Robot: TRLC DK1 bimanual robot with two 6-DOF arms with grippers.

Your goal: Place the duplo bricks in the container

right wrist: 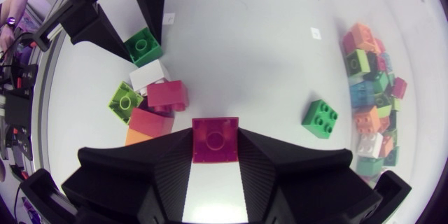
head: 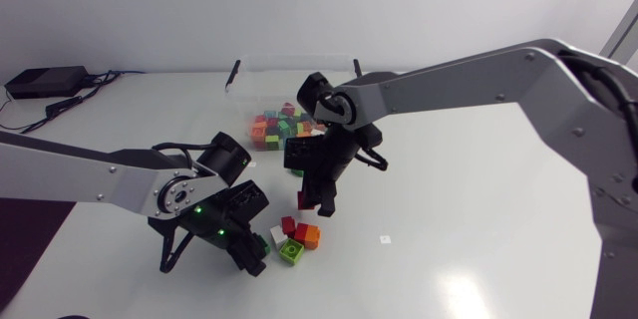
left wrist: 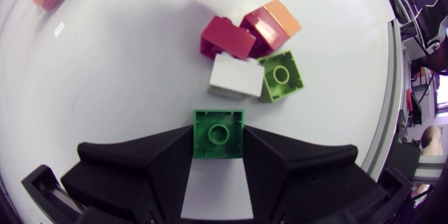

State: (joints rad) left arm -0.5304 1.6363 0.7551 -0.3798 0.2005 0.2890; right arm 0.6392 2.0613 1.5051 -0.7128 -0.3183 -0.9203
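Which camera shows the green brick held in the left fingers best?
The left wrist view: the green brick sits centred, hollow underside up, gripped between the left fingers. The right wrist view shows it smaller, off to one side. The head view mostly hides it under the left arm.

Bare surface lies open right of the brick cluster; left hand blocks its left, right hand its far side.

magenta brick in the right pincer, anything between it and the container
Only a loose green brick lies on the table between the magenta brick and the container; carried above it, nothing visible blocks the way.
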